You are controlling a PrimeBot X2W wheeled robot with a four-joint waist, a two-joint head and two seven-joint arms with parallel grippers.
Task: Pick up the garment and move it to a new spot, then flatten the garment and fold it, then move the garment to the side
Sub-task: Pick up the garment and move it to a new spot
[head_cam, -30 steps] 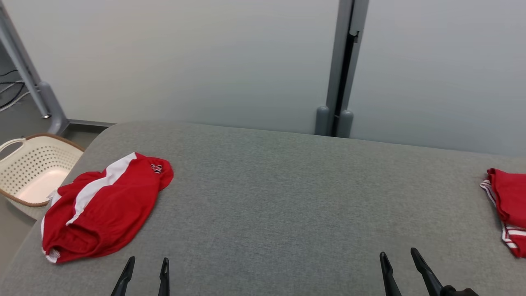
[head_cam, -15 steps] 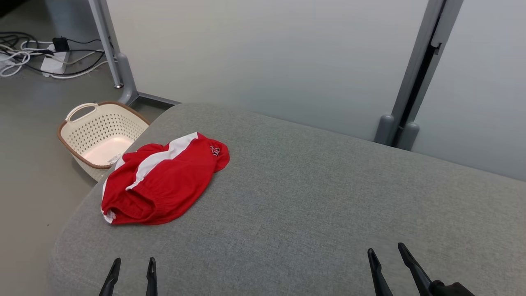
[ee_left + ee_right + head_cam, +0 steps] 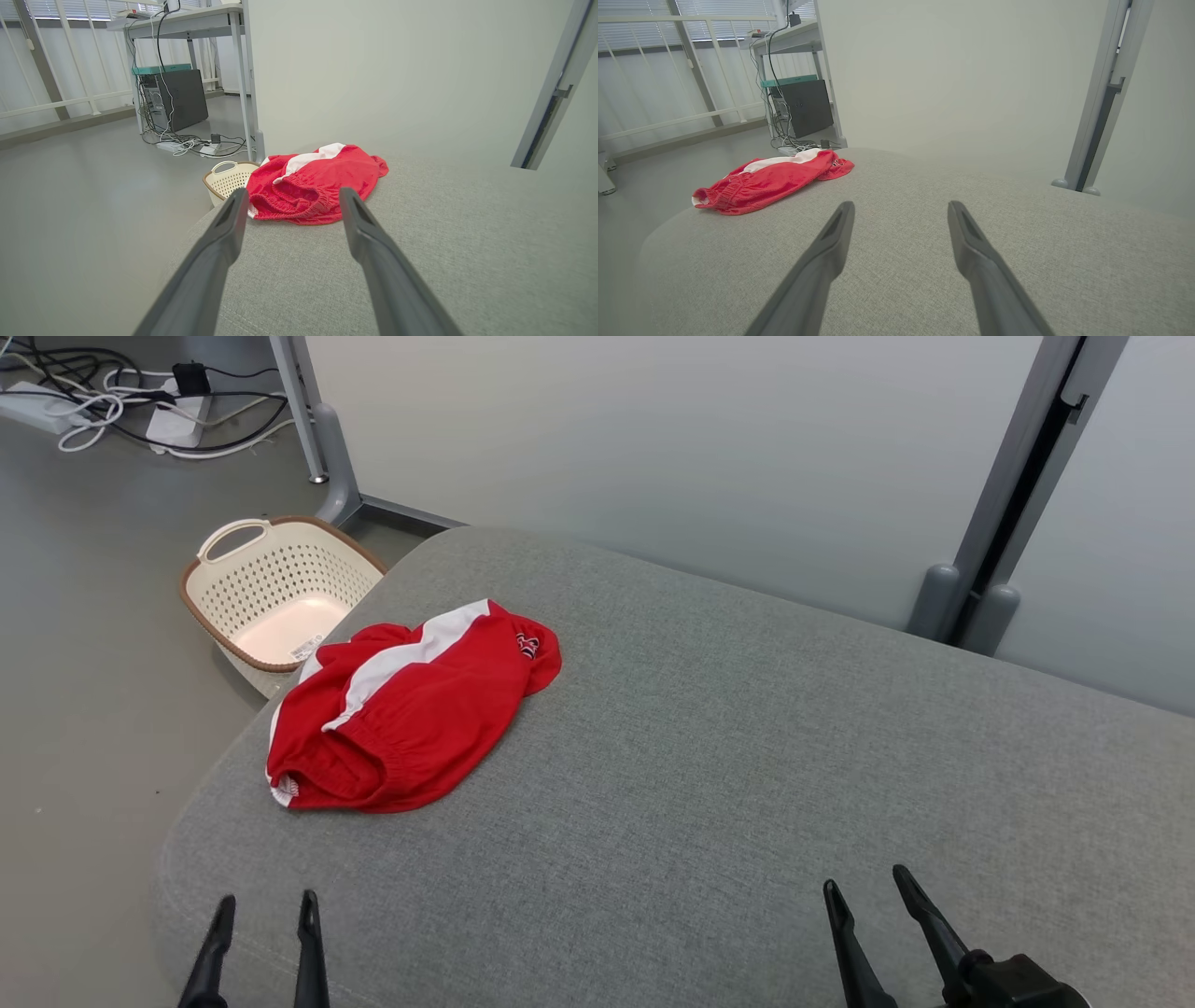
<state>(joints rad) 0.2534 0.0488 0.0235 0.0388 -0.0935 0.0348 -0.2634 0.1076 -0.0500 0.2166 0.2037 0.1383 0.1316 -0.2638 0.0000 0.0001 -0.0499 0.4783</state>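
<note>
Basket [image 3: 280, 607] on the floor [image 3: 93, 709] by the desk's [image 3: 747, 756] left corner holds a small label [image 3: 306, 649]. Red garment [image 3: 411, 709] lies crumpled near that edge, broad grey surface stretching rightward. Left gripper [image 3: 265, 899] and right gripper [image 3: 864, 879] hover with fingers wide, nothing between them.

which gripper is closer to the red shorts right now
Left. The left gripper sits just short of the red shorts, in line with them; the right gripper is far off to their right.
</note>
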